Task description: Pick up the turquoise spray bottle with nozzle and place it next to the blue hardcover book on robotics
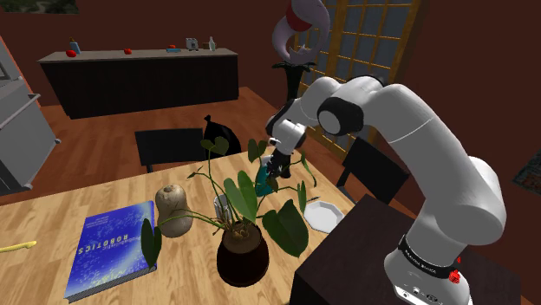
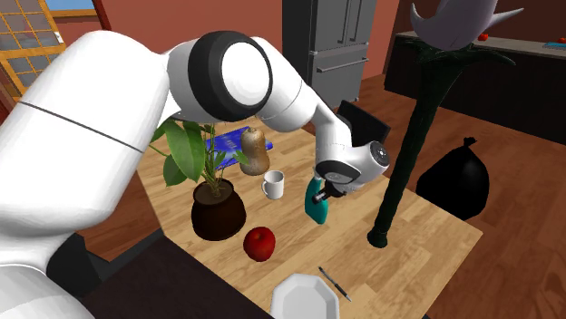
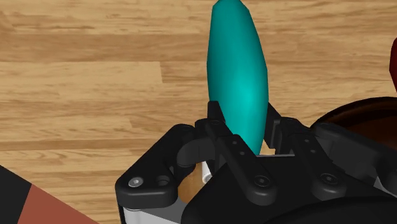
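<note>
Jutting from the hand [image 3: 245, 125] — turquoise bottle [image 3: 236, 70]

From my remote station I count one bottle [image 3: 238, 76], one book [image 1: 113, 247], one plant [image 1: 243, 251], one squash [image 1: 175, 210], one mug [image 2: 274, 186], one apple [image 2: 259, 243], one plate [image 1: 322, 215], one pen [image 2: 334, 284], one bag [image 2: 453, 186], one lamp [image 2: 408, 154], one fridge [image 2: 340, 41], one table [image 2: 435, 236] and two chairs [image 1: 169, 146] [image 1: 373, 169].

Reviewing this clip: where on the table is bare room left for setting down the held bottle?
Bare wood for the turquoise bottle lies beyond the blue book, up to the table edge, and between the apple and the black stand. Crowded: squash and potted plant sit close beside the book.
</note>
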Tool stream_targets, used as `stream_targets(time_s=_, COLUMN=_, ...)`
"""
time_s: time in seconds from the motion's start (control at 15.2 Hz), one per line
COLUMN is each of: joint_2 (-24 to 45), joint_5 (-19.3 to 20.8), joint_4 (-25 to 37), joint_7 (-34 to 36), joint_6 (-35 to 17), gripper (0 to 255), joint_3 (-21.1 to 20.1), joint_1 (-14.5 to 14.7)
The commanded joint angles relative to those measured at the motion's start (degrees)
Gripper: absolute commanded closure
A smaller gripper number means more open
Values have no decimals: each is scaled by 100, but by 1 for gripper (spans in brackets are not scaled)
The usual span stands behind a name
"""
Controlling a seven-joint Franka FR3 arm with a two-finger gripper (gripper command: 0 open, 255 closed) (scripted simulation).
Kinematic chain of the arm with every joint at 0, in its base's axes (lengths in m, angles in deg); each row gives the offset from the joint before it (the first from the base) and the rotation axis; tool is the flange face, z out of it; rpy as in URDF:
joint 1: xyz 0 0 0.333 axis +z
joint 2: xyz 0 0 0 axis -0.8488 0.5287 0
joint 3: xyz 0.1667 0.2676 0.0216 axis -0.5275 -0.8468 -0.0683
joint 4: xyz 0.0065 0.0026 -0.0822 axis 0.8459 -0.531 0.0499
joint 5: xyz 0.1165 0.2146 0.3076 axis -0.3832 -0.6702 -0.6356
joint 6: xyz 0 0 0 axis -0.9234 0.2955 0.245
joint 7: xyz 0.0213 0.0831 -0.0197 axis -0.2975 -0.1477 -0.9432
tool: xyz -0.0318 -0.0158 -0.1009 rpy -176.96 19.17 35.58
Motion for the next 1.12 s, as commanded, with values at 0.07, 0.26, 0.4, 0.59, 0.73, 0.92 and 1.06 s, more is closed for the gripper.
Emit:
stream_targets(time_s=0.07, joint_2=-184, joint_5=86, joint_4=-97, joint_7=91, joint_6=59, gripper=255, joint_3=65, joint_1=57)
stream_targets(time_s=0.26, joint_2=-374, joint_5=179, joint_4=-199, joint_7=178, joint_6=123, gripper=255, joint_3=135, joint_1=110)
stream_targets(time_s=0.4, joint_2=-499, joint_5=243, joint_4=-260, joint_7=238, joint_6=168, gripper=255, joint_3=182, joint_1=146)
stream_targets(time_s=0.59, joint_2=-682, joint_5=343, joint_4=-343, joint_7=333, joint_6=237, gripper=255, joint_3=254, joint_1=199)
stream_targets(time_s=0.73, joint_2=-802, joint_5=412, joint_4=-393, joint_7=399, joint_6=284, gripper=255, joint_3=302, joint_1=235)
stream_targets(time_s=0.92, joint_2=-978, joint_5=517, joint_4=-458, joint_7=502, joint_6=357, gripper=255, joint_3=374, joint_1=287)
stream_targets(time_s=1.06, joint_2=-1093, joint_5=590, joint_4=-495, joint_7=572, joint_6=407, gripper=255, joint_3=422, joint_1=321)
